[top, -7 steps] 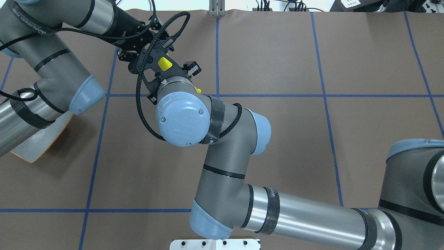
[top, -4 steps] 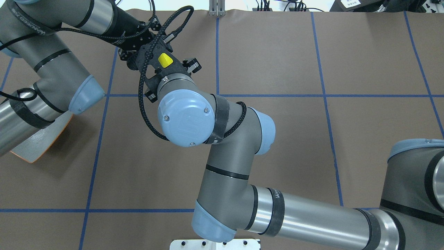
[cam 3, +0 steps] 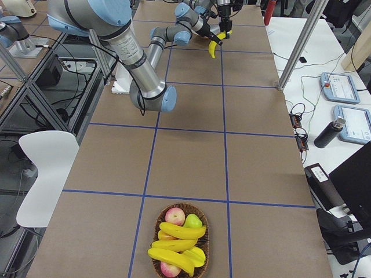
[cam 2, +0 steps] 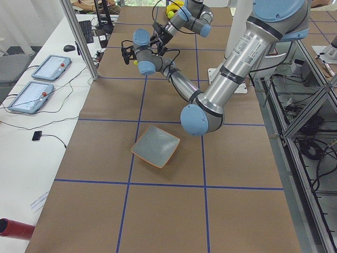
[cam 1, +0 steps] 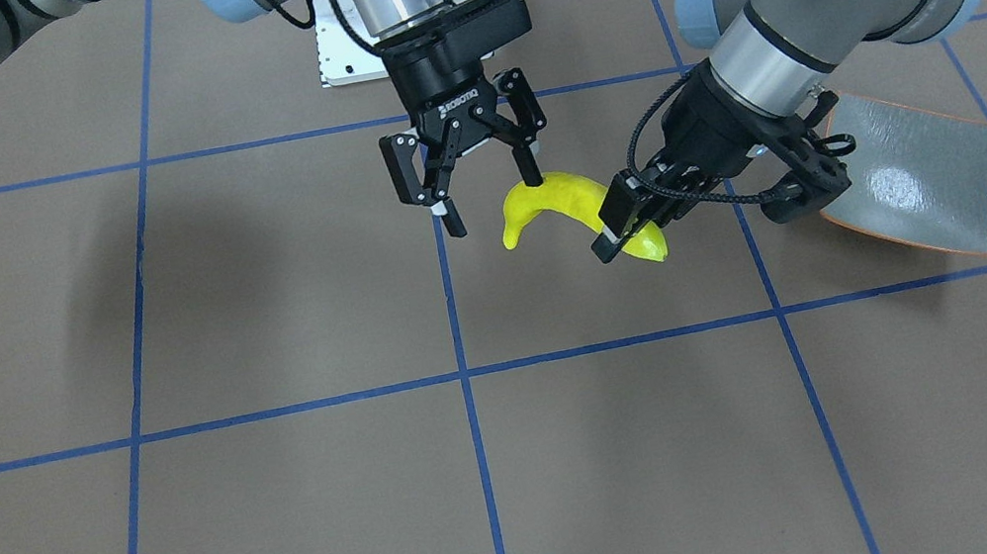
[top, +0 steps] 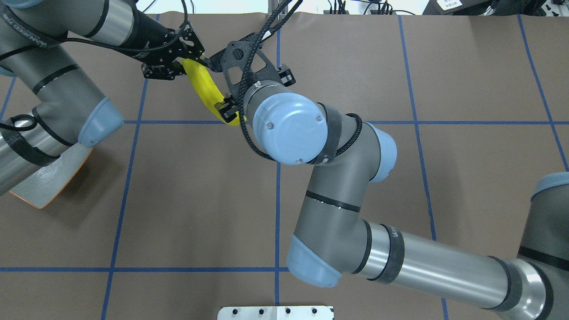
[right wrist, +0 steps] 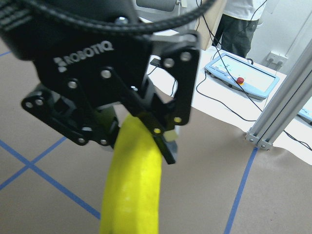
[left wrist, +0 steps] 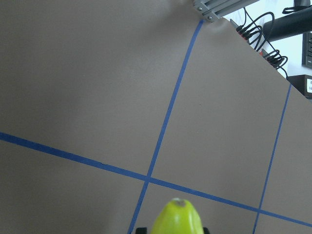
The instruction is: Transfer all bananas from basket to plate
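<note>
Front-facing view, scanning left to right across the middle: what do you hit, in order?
right gripper (fingers open) → banana → left gripper (shut on the banana) → plate

2 teach pendants [cam 2: 51, 67] on side bench [cam 2: 26, 158] | white chair [cam 3: 43, 168] | dark bottle [cam 3: 328, 132]
</note>
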`<state>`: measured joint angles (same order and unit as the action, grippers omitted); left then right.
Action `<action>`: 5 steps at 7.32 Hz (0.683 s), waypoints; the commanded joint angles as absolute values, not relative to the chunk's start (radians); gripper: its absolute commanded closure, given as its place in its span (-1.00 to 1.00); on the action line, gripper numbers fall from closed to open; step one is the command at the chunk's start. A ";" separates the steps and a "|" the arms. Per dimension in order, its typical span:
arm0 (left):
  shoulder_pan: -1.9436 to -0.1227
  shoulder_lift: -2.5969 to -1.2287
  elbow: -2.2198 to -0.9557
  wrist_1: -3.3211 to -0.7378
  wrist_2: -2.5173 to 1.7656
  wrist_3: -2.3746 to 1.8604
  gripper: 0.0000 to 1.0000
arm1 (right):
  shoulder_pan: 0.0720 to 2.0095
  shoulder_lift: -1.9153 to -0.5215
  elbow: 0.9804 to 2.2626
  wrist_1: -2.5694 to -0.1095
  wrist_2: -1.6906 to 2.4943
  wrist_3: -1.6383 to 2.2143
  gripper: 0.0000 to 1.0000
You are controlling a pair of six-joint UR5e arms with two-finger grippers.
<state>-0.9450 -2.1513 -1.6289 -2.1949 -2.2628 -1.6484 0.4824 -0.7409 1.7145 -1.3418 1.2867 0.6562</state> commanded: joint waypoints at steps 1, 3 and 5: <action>-0.991 -2.032 -1.631 -2.320 -2.272 -1.632 1.00 | 0.611 -0.825 1.721 -1.348 1.475 0.652 -1.00; -1.057 -1.872 -1.632 -2.518 -2.272 -1.577 1.00 | 0.778 -0.902 1.721 -1.350 1.728 0.579 -1.00; -1.101 -1.748 -1.629 -2.664 -2.272 -1.498 1.00 | 0.933 -0.977 1.715 -1.354 1.898 0.436 -1.00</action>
<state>-1.0729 -1.8247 -1.6301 -2.5775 -2.2717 -1.5455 0.8384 -0.9297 1.7190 -1.3519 1.7892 0.5173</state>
